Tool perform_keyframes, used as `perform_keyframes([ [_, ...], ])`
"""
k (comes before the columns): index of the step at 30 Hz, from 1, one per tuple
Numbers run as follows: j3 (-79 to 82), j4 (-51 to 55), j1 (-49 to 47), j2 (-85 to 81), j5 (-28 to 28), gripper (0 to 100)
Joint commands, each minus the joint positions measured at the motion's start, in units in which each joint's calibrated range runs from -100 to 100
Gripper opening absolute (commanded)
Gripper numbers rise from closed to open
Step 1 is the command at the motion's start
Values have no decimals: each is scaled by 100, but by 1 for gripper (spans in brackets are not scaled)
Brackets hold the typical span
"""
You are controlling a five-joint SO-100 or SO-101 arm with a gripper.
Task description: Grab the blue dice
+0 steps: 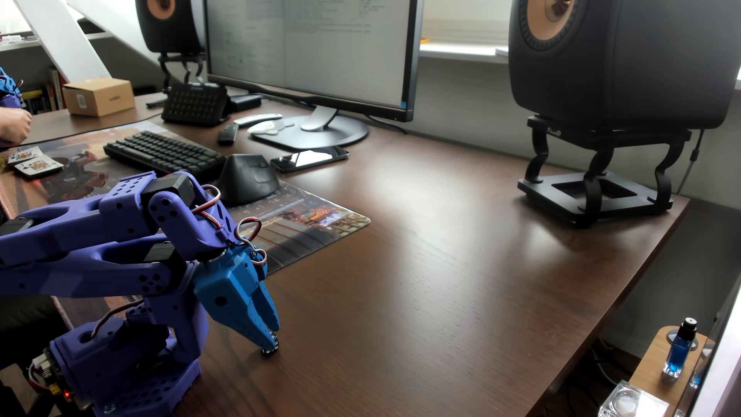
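Observation:
The blue dice (pixel 271 347), a tiny near-black cube with white pips, rests on the dark wooden desk (pixel 421 280) at the lower left of the other view. My purple arm reaches down over it, and the blue gripper (pixel 270 341) has its fingertips closed around the dice, pinching it from both sides. The fingers cover most of the cube; only its lower edge and right side show. The dice looks to be touching the desk or just off it.
A mouse pad (pixel 304 228) with a vertical mouse (pixel 246 180) and keyboard (pixel 164 154) lies behind the arm. A phone (pixel 308 158), monitor (pixel 312 52) and speaker stand (pixel 597 192) sit farther back. A small bottle of blue liquid (pixel 679 349) stands off the desk's right edge.

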Motion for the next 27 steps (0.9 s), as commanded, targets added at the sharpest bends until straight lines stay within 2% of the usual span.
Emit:
perform_keyframes([
  [1,-173,32,-364,-6,279,13],
  [5,-453,100,-716,69,547,14],
  [11,-779,365,-765,78,752,14],
  [14,-1132,468,-732,78,1062,14],
  [19,-1900,1109,-765,120,1372,14],
  [27,-2922,1588,-961,1844,1472,14],
])
